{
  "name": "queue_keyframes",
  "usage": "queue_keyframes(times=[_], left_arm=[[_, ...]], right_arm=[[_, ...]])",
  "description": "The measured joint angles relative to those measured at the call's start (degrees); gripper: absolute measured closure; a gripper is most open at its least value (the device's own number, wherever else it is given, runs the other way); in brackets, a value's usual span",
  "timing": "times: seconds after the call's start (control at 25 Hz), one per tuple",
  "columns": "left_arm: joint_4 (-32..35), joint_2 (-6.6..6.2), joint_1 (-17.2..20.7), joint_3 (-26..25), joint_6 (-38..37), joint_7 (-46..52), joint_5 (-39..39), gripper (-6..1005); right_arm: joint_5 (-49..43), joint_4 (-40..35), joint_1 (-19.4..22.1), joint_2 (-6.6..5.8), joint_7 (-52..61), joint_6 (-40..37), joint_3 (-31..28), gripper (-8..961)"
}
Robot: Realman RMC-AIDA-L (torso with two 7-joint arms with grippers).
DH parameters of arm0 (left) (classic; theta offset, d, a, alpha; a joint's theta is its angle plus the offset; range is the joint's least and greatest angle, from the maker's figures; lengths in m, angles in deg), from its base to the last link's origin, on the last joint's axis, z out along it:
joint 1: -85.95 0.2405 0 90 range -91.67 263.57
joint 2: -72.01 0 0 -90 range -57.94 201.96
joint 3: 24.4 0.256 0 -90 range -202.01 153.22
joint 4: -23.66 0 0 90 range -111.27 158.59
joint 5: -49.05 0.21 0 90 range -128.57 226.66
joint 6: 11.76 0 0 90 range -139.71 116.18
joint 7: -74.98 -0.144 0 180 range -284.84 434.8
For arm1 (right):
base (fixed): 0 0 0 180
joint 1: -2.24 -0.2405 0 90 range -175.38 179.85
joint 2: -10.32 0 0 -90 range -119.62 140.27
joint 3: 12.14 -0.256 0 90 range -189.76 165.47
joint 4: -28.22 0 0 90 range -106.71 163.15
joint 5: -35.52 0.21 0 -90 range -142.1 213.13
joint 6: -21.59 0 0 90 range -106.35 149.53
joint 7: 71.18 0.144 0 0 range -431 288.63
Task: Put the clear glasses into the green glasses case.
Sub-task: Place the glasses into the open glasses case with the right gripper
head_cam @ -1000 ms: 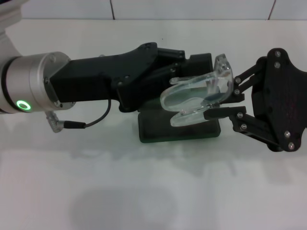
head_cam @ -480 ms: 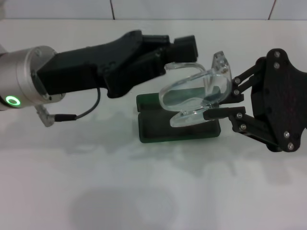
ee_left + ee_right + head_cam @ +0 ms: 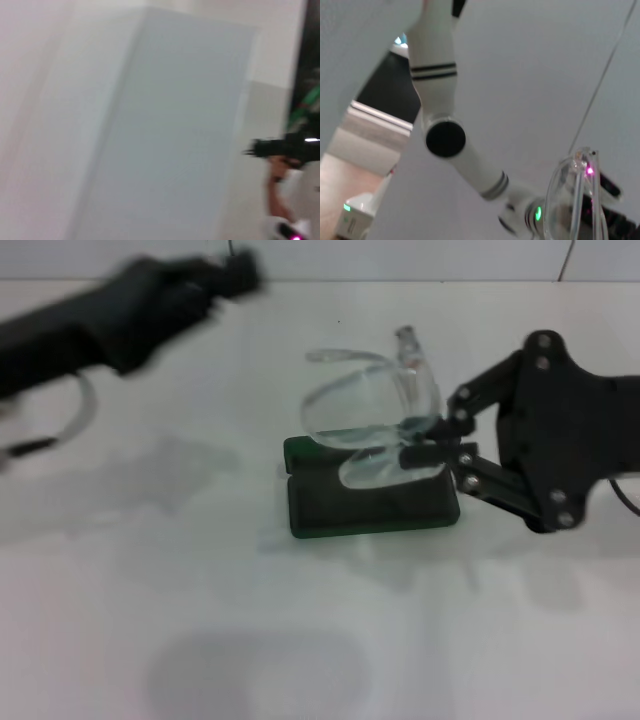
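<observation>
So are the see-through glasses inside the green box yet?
Not yet. The clear glasses are up in the air above the open green glasses case, held at the nose bridge by the right gripper.

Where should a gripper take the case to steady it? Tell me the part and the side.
Grip the case across its left end, coming from the robot's left. It lies flat and open on the table, and that end is bare. The right end is crowded: the right gripper holds the glasses high above it. The left gripper is up and far left, clear of the case.
</observation>
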Motion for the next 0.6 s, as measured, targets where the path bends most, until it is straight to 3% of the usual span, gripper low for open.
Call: queue_keyframes(times=[0.08, 0.2, 0.4, 0.6], left_arm=[[0.1, -1.85, 1.8, -2.8, 1.2, -0.5, 0.0, 943], [2.4, -3.25, 5.6, -7.3, 2.4, -0.7, 0.3, 942], [7.7, -2.89, 10.6, -12.8, 3.0, 0.4, 1.9, 942], [8.7, -2.52, 13.0, -13.2, 3.0, 0.4, 2.3, 942]], right_arm=[[-2.4, -2.7, 0.0, 0.0, 3.6, 2.3, 0.1, 897], [-7.2, -8.9, -0.1, 0.08, 11.0, 5.3, 0.3, 897], [-18.2, -20.4, -2.6, -0.13, 28.9, 8.3, -0.1, 897], [-28.4, -25.4, -10.2, -0.41, 45.0, 4.7, -0.3, 896]])
